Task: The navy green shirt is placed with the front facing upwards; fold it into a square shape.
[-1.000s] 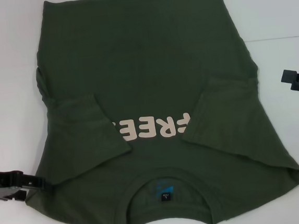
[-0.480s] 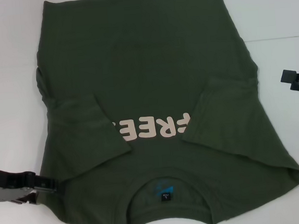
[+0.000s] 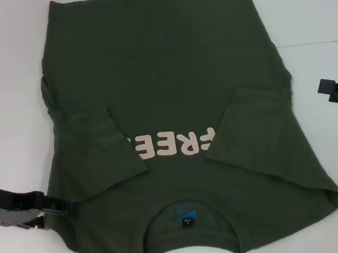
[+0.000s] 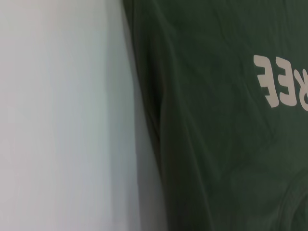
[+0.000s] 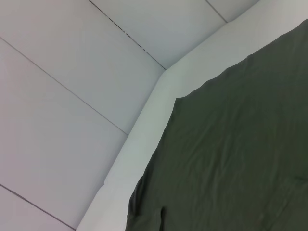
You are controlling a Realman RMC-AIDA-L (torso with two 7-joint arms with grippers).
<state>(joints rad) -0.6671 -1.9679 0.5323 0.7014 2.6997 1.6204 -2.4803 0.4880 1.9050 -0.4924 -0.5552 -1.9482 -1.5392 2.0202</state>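
Shirt: where it lies face up on the white worktop (image 3: 11, 87), the shirt (image 3: 170, 73) is seen with its collar toward the robot and its hem at the far edge.
Sleeves: both short sleeves are folded inward onto the chest, the left sleeve (image 3: 97, 153) and the right sleeve (image 3: 249, 131) each covering one end of the lettering.
Lettering: the pale pink lettering (image 3: 173, 145) is read upside down in the head view, between the two sleeves; part of it is also shown in the left wrist view (image 4: 281, 82).
Collar: the ribbed collar (image 3: 190, 228) is curved around a small blue label (image 3: 186, 217) near the bottom of the head view.
Left pincer: the left pincer (image 3: 57, 205) is placed at the shirt's left shoulder edge, low on the worktop, with its tip touching or just over the cloth; whether it is spread or pressed together cannot be told.
Right pincer: the right pincer (image 3: 334, 90) is held off the shirt's right side, apart from the cloth, over bare worktop; its state cannot be told either.
Right wrist view: a corner of the shirt (image 5: 231, 159) is shown on the worktop edge (image 5: 144, 125).
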